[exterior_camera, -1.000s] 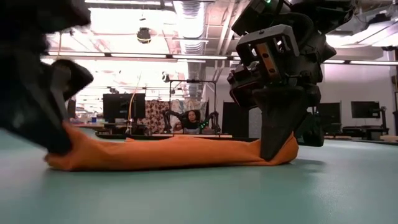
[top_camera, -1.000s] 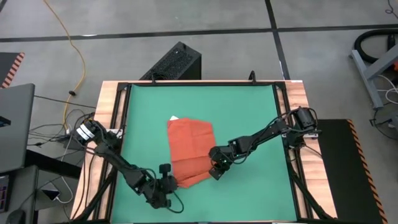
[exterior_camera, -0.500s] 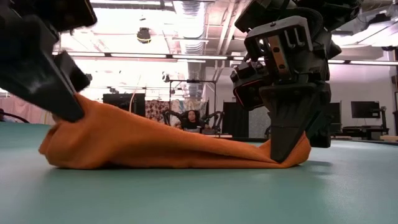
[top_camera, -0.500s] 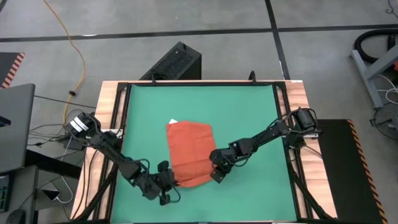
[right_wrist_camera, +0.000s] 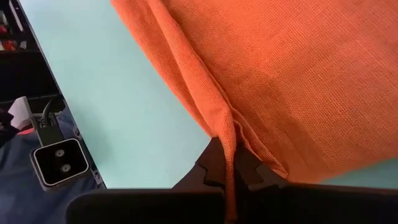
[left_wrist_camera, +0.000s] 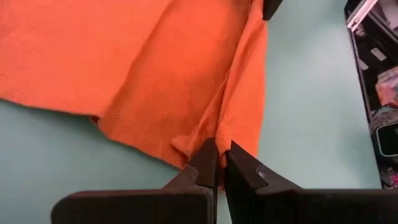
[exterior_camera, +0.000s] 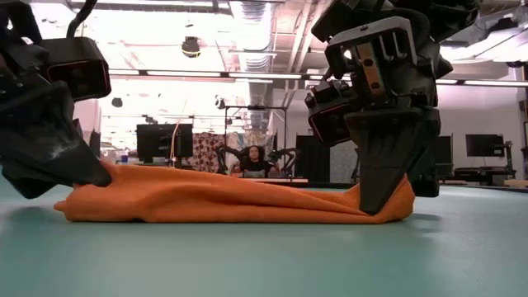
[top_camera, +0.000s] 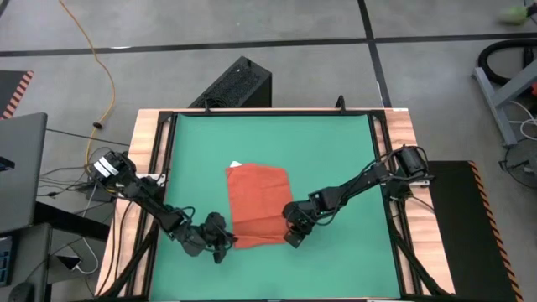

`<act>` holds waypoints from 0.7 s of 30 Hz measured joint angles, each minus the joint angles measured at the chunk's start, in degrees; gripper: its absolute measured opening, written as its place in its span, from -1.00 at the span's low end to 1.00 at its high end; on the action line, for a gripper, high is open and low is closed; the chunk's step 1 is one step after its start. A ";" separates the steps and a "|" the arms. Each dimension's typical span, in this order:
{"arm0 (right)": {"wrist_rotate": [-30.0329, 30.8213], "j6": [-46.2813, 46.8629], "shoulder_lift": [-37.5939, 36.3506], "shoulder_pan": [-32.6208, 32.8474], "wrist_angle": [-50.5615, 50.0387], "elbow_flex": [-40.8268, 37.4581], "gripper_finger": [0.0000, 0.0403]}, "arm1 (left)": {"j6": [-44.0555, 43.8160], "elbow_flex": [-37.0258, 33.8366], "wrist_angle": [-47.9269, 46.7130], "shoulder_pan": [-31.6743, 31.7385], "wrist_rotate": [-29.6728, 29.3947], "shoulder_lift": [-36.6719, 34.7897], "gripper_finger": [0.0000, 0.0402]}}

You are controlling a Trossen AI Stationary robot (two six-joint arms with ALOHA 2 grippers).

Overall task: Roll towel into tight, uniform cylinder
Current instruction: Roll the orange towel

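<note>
The orange-red towel [top_camera: 256,204] lies flat on the green mat [top_camera: 336,151], with its small white tag [top_camera: 235,163] at the far left corner. It also shows in the low view [exterior_camera: 223,202]. My left gripper [top_camera: 225,241] is shut on the towel's near left corner, low over the mat. My right gripper [top_camera: 291,237] is shut on the towel's near right corner, fingers pointing down at the mat. My left gripper pinches a raised fold of cloth [left_wrist_camera: 219,138] at the towel's near left corner between its two fingers, coming in slanting from the table's left. The corner [exterior_camera: 87,186] sits just above the mat and the rest lies on it. My right gripper pinches the folded near edge [right_wrist_camera: 227,134] at the towel's near right corner between its two fingers, several layers. The fingers [exterior_camera: 381,181] point down from above. The corner [exterior_camera: 400,202] is bunched up at the fingers, and the cloth lies on the mat.
The mat is bordered by a wooden frame [top_camera: 151,143] with black rails. A black box [top_camera: 235,84] stands on the floor beyond the far edge. A laptop [top_camera: 21,168] sits off the table's left. Bare mat lies around the towel on all sides.
My left gripper has raised the towel's near left corner, carried it a little toward the far edge, and lowered it again. The corner that stuck out toward the near edge is drawn in, so the near edge runs straighter between the grippers. My right gripper has kept its hold.
</note>
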 joint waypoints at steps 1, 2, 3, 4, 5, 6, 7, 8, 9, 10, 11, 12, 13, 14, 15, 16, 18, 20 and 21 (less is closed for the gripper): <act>0.03 -0.01 0.00 0.00 -0.02 0.00 -0.94 | -0.38 -0.18 0.00 0.00 -0.06 0.00 -1.00; 0.16 -0.01 0.00 0.00 -0.01 0.00 -0.94 | -0.51 -0.34 -0.21 -0.02 -0.08 0.00 -1.00; 0.53 -0.01 0.00 0.00 0.03 0.00 -0.94 | -0.51 -0.55 -0.36 -0.02 -0.07 0.00 -1.00; 1.08 -0.03 0.00 0.00 0.07 0.00 -0.94 | -0.52 -0.73 -0.50 -0.02 -0.13 0.00 -1.00; 1.58 -0.42 0.00 0.00 0.07 0.00 -0.93 | -0.52 -0.90 -0.57 -0.02 -0.14 0.00 -1.00; 2.12 -1.32 0.00 0.00 0.08 0.00 -0.92 | -0.52 -0.95 -0.79 -0.02 -0.12 0.00 -1.00; 2.78 -2.53 0.00 0.00 0.12 0.00 -0.89 | -0.52 -0.95 -1.15 -0.02 -0.12 0.00 -1.00; 3.45 -3.57 0.00 0.01 0.14 0.00 -0.87 | -0.46 -0.95 -1.42 -0.04 -0.10 0.00 -1.00; 4.05 -4.42 -0.04 0.03 0.16 0.00 -0.84 | -0.35 -0.97 -1.69 -0.04 0.00 0.00 -1.00; 4.47 -4.98 -0.04 0.04 0.18 0.00 -0.81 | -0.29 -0.97 -1.85 -0.04 0.16 0.00 -1.00; 4.81 -5.32 -0.06 0.04 0.11 0.00 -0.77 | -0.25 -0.97 -1.93 -0.04 0.36 0.00 -1.00; 5.02 -5.38 -0.10 0.04 0.12 0.00 -0.74 | -0.16 -0.99 -2.17 -0.07 0.53 0.00 -1.00; 5.33 -5.54 -0.32 0.06 0.10 0.00 -0.71 | -0.14 -0.99 -2.48 -0.09 0.56 0.00 -1.00; 5.58 -5.80 -0.46 0.07 0.07 0.00 -0.68 | -0.15 -0.99 -2.97 -0.09 0.71 0.00 -1.00; 5.66 -6.00 -0.50 0.07 0.19 0.00 -0.65 | -0.19 -0.99 -3.51 -0.11 1.10 0.00 -1.00; 5.64 -6.06 -0.52 0.07 0.41 0.00 -0.63 | -0.38 -0.99 -3.85 -0.11 1.31 0.00 -1.00; 5.64 -6.93 -0.93 0.13 0.69 -0.02 -0.58 | -0.57 -0.99 -4.03 -0.13 1.80 0.00 -1.00; 5.68 -7.20 -1.28 0.11 0.63 -0.04 -0.52 | -0.54 -0.99 -4.07 -0.26 1.90 0.00 -1.00; 5.89 -7.48 -1.54 0.11 0.40 -0.04 -0.49 | -0.55 -0.99 -4.07 -0.29 1.92 0.00 -1.00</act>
